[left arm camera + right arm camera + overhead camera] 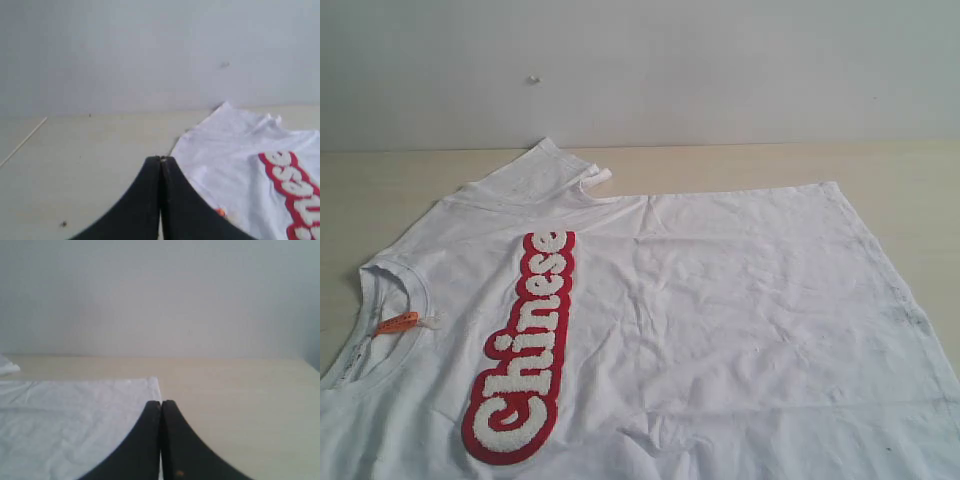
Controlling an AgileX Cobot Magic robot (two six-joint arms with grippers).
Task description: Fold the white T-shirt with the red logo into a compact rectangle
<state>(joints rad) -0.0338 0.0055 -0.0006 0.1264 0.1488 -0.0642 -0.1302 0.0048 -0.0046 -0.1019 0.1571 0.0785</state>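
The white T-shirt lies spread on the tabletop, collar left, with the red logo on its left half. The left pincer and right pincer are each pressed together, holding nothing. The rumpled far sleeve could fold in crooked, likely skewing the rectangle.

Light: bright, even and diffuse in all three views.
Shadows: faint; a thin soft rim on the tabletop beside the collar of the white T-shirt.
Contrast: the cloth is nearly washed out, its creases pale grey.
Focus: exterior view slightly soft; left wrist view blurrier, the red logo smeared.
Near lens: left hand and right hand are black silhouettes without surface detail.
Cast: cool bluish tint on the wall.
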